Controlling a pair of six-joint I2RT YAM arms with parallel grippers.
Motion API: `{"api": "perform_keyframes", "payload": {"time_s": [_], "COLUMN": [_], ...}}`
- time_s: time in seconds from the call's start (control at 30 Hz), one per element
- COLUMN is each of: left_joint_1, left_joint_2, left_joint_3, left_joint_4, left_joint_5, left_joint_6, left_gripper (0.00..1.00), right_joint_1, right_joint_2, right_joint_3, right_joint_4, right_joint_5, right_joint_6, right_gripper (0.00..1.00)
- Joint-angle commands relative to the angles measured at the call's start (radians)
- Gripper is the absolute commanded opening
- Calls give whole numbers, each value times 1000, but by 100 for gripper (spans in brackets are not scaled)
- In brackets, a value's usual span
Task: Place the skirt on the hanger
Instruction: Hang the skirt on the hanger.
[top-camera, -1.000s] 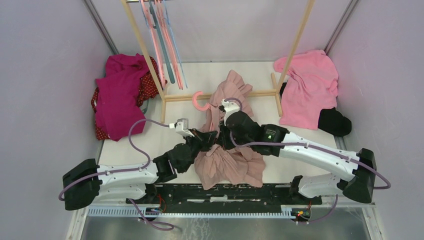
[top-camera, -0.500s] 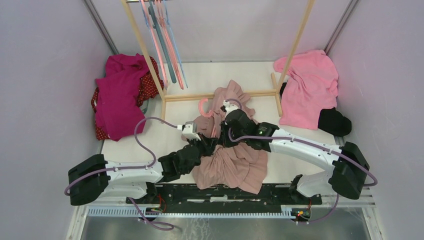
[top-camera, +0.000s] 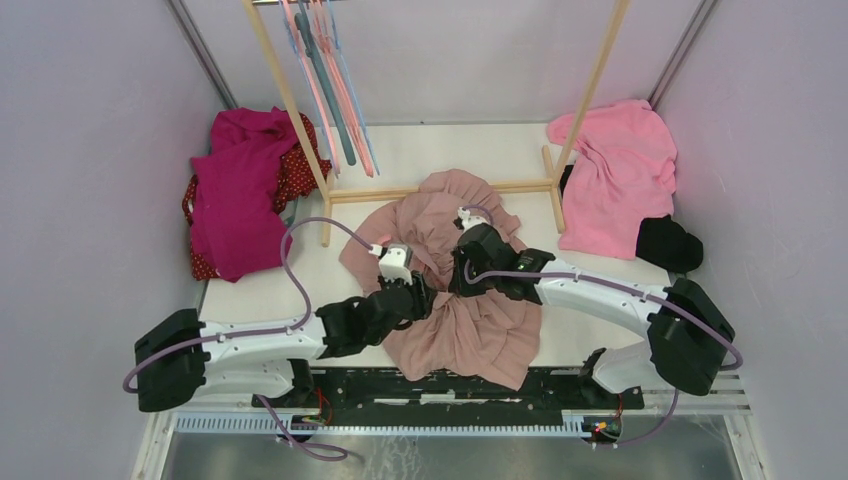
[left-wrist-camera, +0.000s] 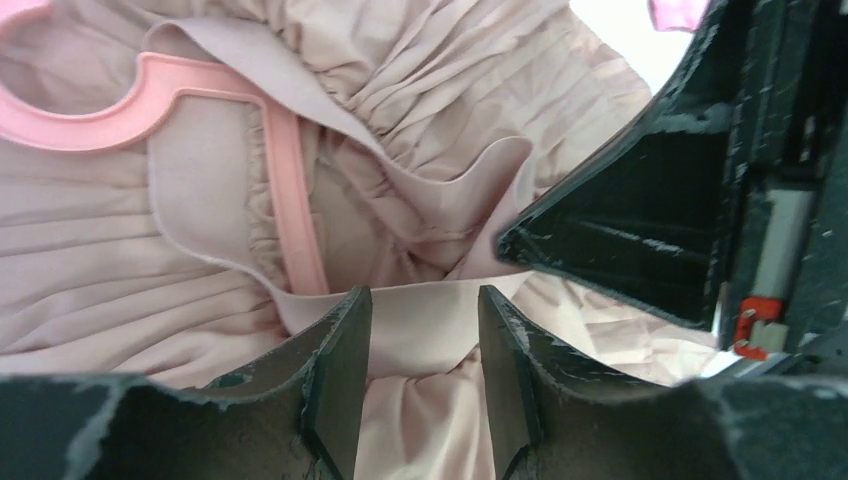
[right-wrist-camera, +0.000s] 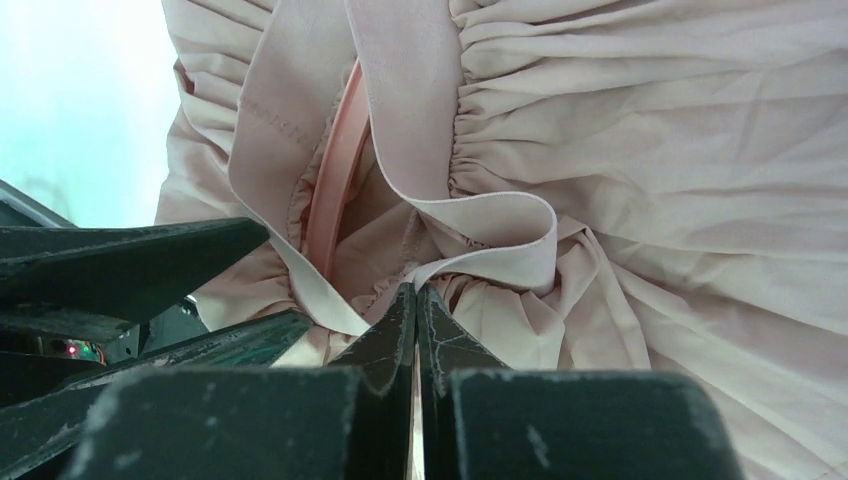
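Skirt (top-camera: 470, 330) lay spread on the worktop (top-camera: 440, 150) just on the arms' side of the wooden rack (top-camera: 520, 185), pink hanger (left-wrist-camera: 290, 200) tucked in its waistband; right claw (right-wrist-camera: 415, 300) was pinched shut on that waistband, left claw (left-wrist-camera: 425, 310) stood partly open, waistband fold loose between its jaws.

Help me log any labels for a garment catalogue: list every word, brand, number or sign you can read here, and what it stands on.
No text can be read in any view.
On the skirt, the waistband bears faint marks, perhaps print, too blurred to read.
The hanger shows no lettering.
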Motion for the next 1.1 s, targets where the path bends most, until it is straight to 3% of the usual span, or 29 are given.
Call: {"api": "perform_keyframes", "payload": {"time_s": [0.0,0.1,0.17,0.23,0.43,0.6,1.07], "left_joint_1": [9,143,335,522,703,794,881], "left_joint_2": [-88,-161,-170,-137,79,176,235], "left_joint_3": [25,-5,-24,-35,37,26,-25], "left_joint_4": [-135,-142,-135,-115,-36,86,211], "left_joint_5": [-114,-28,211,365,579,744,839], "left_joint_6": [35,60,70,90,111,59,54], "left_gripper": [53,55,54,53,52,51,50], "right_joint_1": [-11,-12,-13,-13,-13,-15,-24], "right_joint_2": [12,27,35,45,73,79,70], "right_joint_3": [-5,-4,-2,4,16,34,46], "right_joint_4": [78,90,100,103,116,107,96], "right_joint_5": [-3,-21,-32,-38,-59,-65,-86], "right_joint_6": [9,10,9,6,-1,-11,-21], "right_gripper": [1,1,1,1,1,1,1]}}
